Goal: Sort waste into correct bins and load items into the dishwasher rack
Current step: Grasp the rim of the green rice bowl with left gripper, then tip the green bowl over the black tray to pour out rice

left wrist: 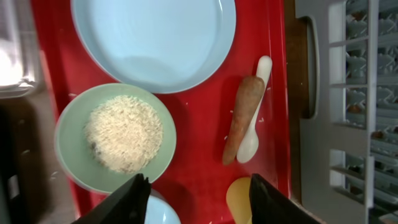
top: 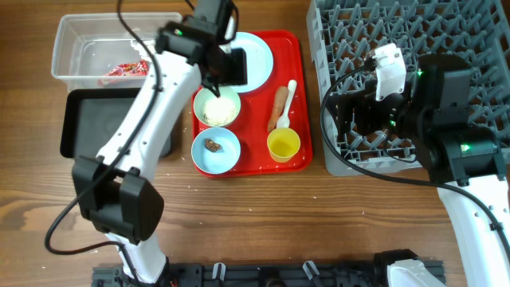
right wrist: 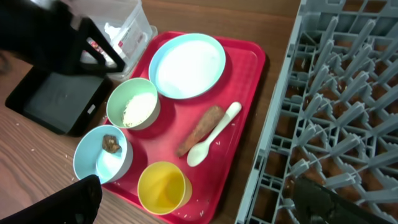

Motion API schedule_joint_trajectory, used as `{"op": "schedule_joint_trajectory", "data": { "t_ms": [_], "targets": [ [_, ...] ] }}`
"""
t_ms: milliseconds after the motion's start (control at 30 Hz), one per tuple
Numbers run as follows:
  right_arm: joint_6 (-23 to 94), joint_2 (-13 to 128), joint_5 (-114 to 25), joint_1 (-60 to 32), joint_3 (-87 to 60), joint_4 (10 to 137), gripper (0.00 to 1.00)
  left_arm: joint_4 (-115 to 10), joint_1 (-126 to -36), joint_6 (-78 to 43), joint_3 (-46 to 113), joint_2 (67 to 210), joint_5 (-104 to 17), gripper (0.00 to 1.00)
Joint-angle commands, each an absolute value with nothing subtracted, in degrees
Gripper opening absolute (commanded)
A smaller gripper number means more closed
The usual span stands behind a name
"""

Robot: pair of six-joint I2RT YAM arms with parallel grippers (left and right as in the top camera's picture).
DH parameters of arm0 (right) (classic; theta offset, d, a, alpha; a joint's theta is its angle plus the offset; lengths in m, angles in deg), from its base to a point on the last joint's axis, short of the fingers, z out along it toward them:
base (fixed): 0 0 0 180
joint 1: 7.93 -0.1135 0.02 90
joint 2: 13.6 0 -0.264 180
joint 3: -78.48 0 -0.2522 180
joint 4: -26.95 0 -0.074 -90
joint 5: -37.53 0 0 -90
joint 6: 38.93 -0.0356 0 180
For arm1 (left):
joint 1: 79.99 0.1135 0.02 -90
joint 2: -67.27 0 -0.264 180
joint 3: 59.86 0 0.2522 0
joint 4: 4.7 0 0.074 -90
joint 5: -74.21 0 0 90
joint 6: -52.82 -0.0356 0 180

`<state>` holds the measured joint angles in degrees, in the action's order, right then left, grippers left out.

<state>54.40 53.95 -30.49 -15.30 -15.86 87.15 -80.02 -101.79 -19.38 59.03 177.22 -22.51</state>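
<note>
The left fingers point(left wrist: 134, 202) hang half open and empty over the rice bowl point(left wrist: 118, 134) on the red tray point(left wrist: 205, 112), where the carrot point(left wrist: 244, 115) lies against the spoon point(left wrist: 249, 148) below the plate point(left wrist: 155, 37), while the right fingers point(right wrist: 81, 202), wide apart and likewise empty, hover over the rack point(right wrist: 336, 93).

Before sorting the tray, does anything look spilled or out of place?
The carrot lies against the white spoon on the red tray, waste touching a dish item. A few white grains are scattered on the tray beside them.
</note>
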Motion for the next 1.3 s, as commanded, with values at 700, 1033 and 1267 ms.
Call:
{"op": "schedule_joint_trajectory", "data": {
  "t_ms": [700, 1033, 1267],
  "targets": [
    [54.95, 54.34, -30.93, -15.41, -14.75, 90.12, 1.0, -67.65, -107.1, -18.9, 46.85, 189.9, -9.68, 0.48],
    [54.95, 54.34, -30.95, -15.41, -14.75, 90.1, 1.0, -66.84, -107.5, -18.7, 45.61, 191.06, -9.7, 0.22],
    [54.95, 54.34, -30.95, -15.41, -14.75, 89.88, 1.0, -66.9, -107.63, -18.68, 45.63, 190.75, -10.18, 0.04]
  ]
}}
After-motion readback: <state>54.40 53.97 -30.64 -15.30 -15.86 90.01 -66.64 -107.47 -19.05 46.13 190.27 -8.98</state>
